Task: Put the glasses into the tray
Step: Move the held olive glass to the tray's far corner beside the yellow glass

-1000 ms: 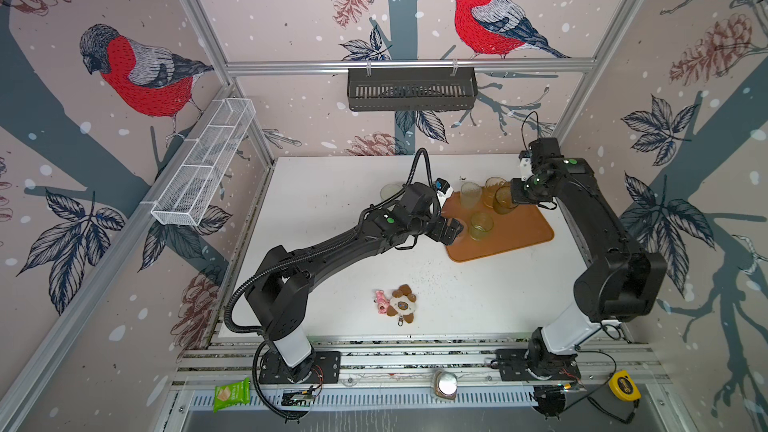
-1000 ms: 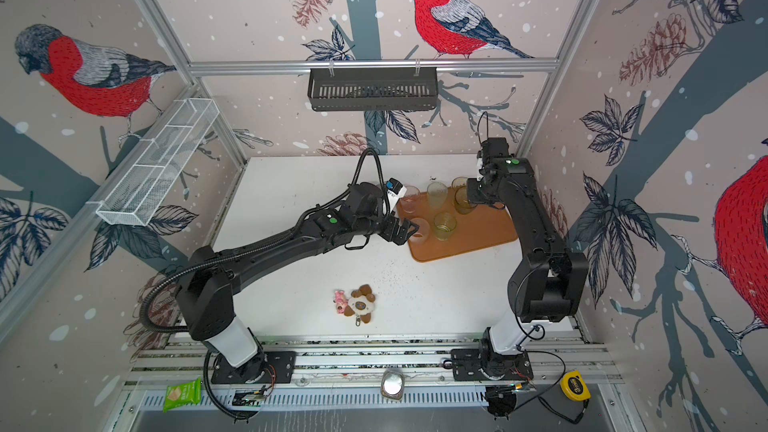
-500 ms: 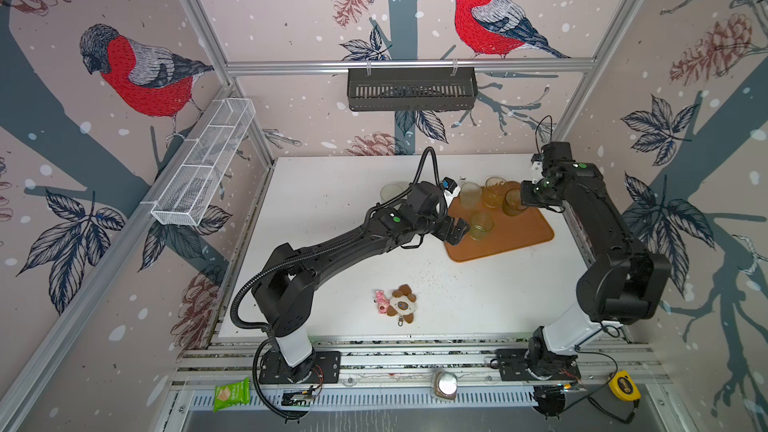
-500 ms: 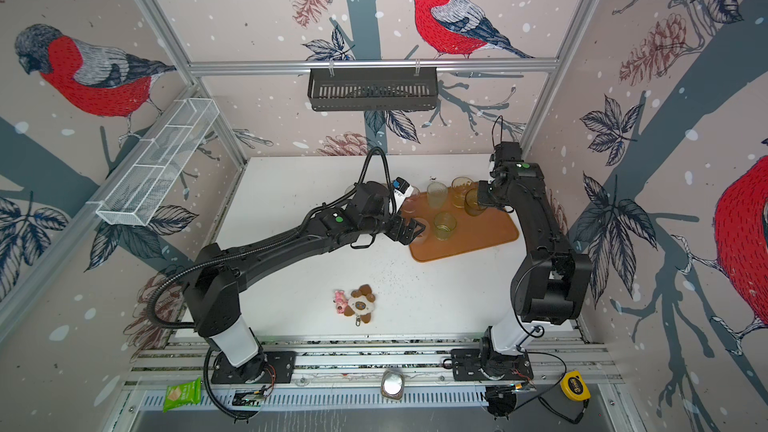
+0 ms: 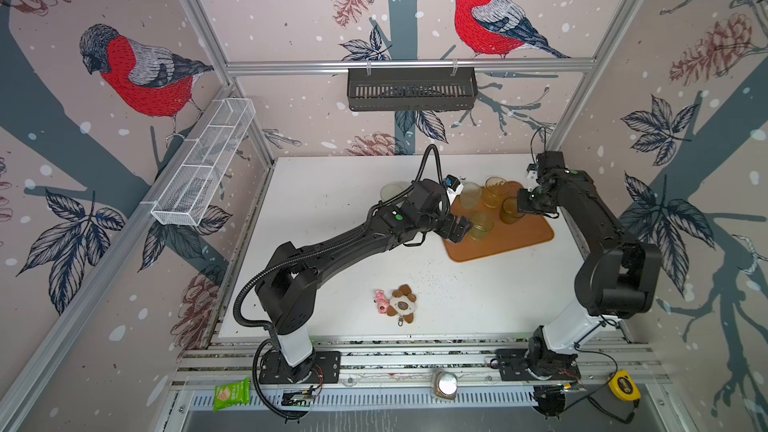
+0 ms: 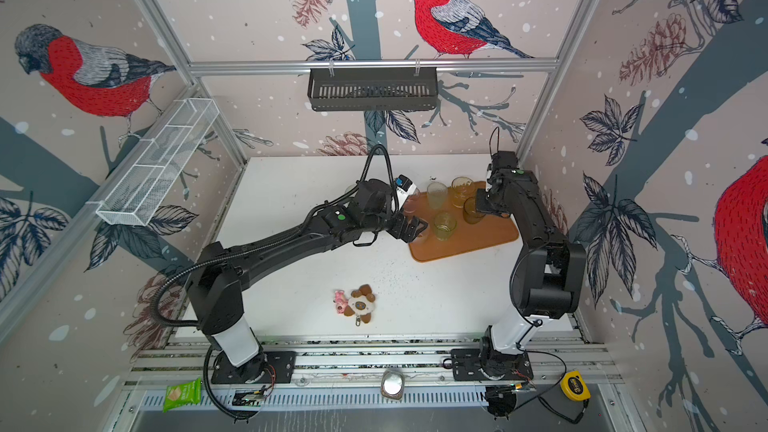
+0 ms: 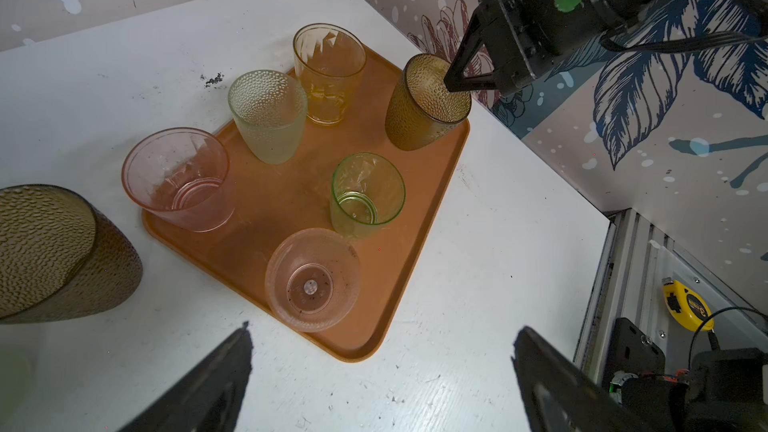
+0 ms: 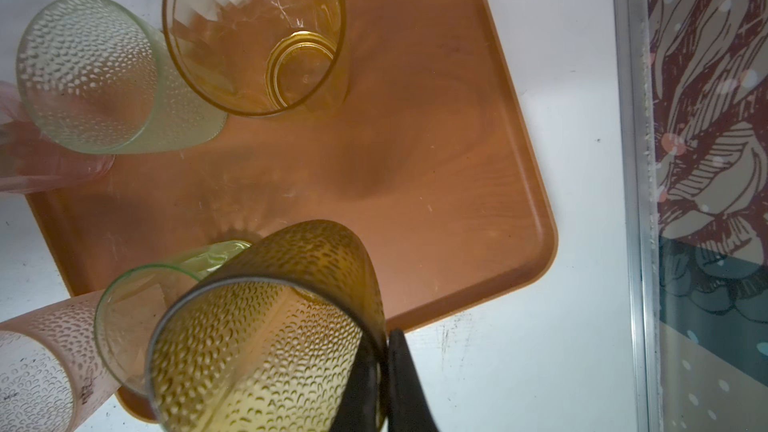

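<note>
We note right fingers (image 7: 462,63) pinching the dimpled amber tumbler (image 7: 415,126) by its rim, tilted at a corner of the tray (image 7: 286,205). We judge: level it, seat it inside the lip, clear of the green tumbler (image 7: 365,197), then release. Left fingers (image 7: 216,367) spread, empty.

You can see a small pink and brown soft toy (image 5: 397,303) lying on the white tabletop (image 5: 332,209), near the front edge. A black basket with slots (image 5: 411,89) hangs on the back wall. A white wire basket (image 5: 203,168) hangs on the left wall. Down on the front rail lie a green snack packet (image 5: 232,394), a round shiny thing (image 5: 445,385) and a yellow tape measure (image 5: 622,385).
</note>
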Motion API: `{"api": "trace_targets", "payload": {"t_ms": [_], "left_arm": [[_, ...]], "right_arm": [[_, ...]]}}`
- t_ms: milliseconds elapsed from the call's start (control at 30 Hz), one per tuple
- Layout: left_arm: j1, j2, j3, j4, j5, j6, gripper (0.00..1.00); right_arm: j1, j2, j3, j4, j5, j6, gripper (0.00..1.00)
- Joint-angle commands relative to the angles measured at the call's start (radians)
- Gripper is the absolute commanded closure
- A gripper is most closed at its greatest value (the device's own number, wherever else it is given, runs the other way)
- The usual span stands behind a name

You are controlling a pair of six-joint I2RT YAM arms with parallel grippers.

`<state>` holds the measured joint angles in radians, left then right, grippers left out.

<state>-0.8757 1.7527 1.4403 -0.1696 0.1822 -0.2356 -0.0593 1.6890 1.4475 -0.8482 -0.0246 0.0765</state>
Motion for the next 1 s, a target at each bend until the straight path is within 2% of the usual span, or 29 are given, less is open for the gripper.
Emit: {"api": "trace_targets", "payload": {"t_ms": [0,967], "left_arm": [[-0.003,0.004,0.008,0.019,-0.007,0.021,0.02],[-0.006,0.031,0.027,0.02,-0.008,0.034,0.02]], "right_arm": [[0.0,0.009,-0.005,0.029,-0.006,-0.007,0.98],[0.004,0.079,-0.048,0.083,0.014,-0.015,0.98]]}}
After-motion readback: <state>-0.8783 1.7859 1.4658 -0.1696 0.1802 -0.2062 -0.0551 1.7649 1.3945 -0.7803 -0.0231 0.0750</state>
